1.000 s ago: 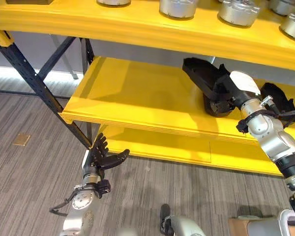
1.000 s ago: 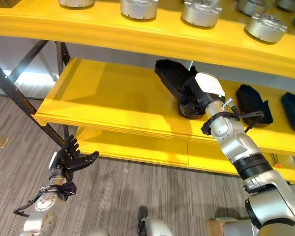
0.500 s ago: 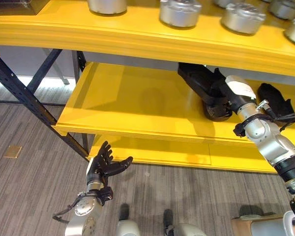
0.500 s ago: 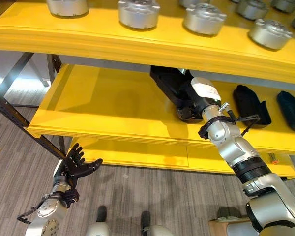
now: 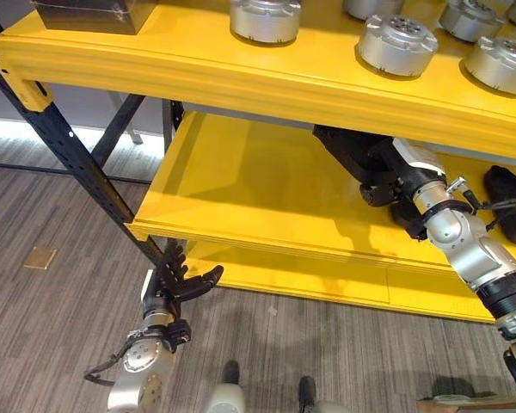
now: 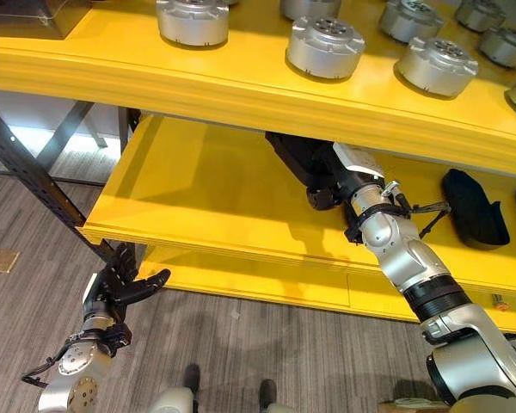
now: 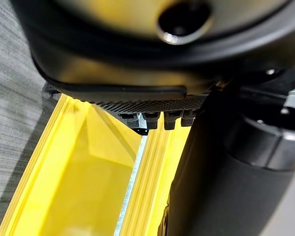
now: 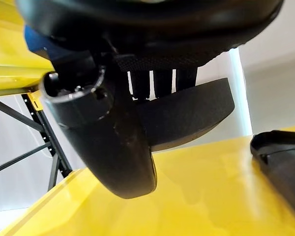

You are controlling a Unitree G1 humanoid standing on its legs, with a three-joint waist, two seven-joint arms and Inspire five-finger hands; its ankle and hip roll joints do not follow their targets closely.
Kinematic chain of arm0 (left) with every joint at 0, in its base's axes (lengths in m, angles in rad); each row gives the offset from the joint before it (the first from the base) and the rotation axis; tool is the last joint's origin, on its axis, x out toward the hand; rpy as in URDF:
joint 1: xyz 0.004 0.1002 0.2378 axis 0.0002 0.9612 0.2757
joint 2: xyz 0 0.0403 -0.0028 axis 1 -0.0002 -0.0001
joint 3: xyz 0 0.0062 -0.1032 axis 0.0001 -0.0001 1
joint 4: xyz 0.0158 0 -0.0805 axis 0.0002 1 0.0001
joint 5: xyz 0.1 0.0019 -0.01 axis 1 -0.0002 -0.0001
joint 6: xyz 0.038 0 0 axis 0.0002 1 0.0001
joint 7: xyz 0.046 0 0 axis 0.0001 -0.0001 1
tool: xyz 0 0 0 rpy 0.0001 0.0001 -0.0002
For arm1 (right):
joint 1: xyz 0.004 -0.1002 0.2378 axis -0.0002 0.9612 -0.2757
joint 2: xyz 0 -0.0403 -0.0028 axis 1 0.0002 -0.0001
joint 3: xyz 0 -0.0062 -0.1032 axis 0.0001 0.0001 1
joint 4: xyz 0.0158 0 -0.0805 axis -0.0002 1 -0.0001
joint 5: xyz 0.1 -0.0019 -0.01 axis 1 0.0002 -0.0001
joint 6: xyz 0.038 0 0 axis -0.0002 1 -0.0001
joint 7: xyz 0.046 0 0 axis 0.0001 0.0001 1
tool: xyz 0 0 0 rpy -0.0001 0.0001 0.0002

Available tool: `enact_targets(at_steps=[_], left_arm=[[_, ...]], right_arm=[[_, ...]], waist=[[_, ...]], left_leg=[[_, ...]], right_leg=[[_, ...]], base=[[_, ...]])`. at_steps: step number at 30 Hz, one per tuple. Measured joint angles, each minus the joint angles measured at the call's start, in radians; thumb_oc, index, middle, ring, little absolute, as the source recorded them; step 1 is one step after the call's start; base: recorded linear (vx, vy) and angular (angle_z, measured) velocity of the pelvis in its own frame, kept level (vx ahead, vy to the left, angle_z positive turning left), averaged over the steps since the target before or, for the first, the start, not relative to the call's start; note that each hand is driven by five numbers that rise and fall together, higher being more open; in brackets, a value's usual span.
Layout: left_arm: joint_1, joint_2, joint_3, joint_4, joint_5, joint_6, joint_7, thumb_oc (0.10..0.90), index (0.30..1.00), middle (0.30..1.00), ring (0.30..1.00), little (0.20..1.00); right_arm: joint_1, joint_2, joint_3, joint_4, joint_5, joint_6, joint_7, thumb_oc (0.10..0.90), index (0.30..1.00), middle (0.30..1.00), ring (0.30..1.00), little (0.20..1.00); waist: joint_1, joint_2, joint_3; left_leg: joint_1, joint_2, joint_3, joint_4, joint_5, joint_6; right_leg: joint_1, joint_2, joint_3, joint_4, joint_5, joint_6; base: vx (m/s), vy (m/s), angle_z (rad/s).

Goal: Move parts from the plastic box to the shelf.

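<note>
The right hand (image 6: 354, 169) was deep under the top board of the yellow-boarded, black-framed shelf (image 5: 241, 185), reaching into the middle level at centre right of the head views, and its fingers were curled round a long black moulded plastic part (image 5: 348, 151). That part was held angled above the middle board, its far end running back toward the upper left under the top board's front edge, its near end at the hand. In the right wrist view the thumb (image 8: 113, 142) stood out in front while the fingers (image 8: 157, 81) came down onto the dark curved piece (image 8: 196, 115) held just above the yellow board. Further right on the same level lay another black moulded part (image 6: 473, 206), well apart from the hand. Up on the top board, along the upper edge of the frame, stood a row of round silver metal discs (image 6: 325, 45), and a dark rectangular box (image 5: 95, 13) sat at the upper left corner. Down at lower left the left hand (image 5: 174, 284) hung over the grey streaked floor (image 5: 43, 327) in front of the shelf's lowest board, fingers straight and spread, thumb out to the side, holding nothing.
</note>
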Motion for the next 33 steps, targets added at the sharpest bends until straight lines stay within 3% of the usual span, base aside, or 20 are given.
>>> enact_targets(at_steps=[9,16,21,33], left_arm=[[0.0,0.0,-0.002,-0.001,0.0,0.0,0.001,0.9,1.0,1.0,1.0,1.0],[0.006,-0.001,-0.005,-0.001,-0.001,0.0,0.007,0.9,1.0,1.0,1.0,1.0],[0.01,-0.003,-0.006,0.001,-0.002,0.0,0.008,0.9,1.0,1.0,1.0,1.0],[0.018,-0.005,-0.007,0.001,-0.002,0.0,0.026,0.9,1.0,1.0,1.0,1.0]], right_arm=[[-0.112,0.012,0.042,0.119,0.002,0.002,0.005,0.4,0.3,0.3,0.3,0.3],[-0.151,0.096,0.044,0.288,0.012,0.036,0.004,0.4,0.3,0.3,0.3,0.3],[-0.167,0.204,0.042,0.397,0.069,0.063,0.001,0.4,0.3,0.3,0.3,0.3],[-0.173,0.31,0.039,0.408,0.143,0.085,-0.033,0.4,0.3,0.3,0.3,0.3]], waist=[[-0.019,-0.01,-0.001],[-0.015,-0.01,-0.001],[-0.006,-0.009,-0.002],[0.03,-0.006,-0.003]], left_leg=[[0.0,0.001,0.015,0.006,-0.004,0.003],[-0.003,0.001,0.013,0.006,-0.004,0.003],[-0.005,0.001,0.009,0.006,-0.004,0.003],[-0.019,-0.003,-0.023,0.007,-0.003,0.001]], right_leg=[[-0.003,-0.002,0.013,-0.004,0.006,0.006],[-0.003,-0.002,0.01,-0.008,0.007,0.007],[0.0,-0.002,0.006,-0.012,0.007,0.007],[0.018,-0.001,-0.028,-0.039,0.013,0.006]], base=[[0.01,0.01,-0.04],[0.0,0.0,0.0],[0.0,0.0,0.0],[-0.01,-0.006,0.08]])
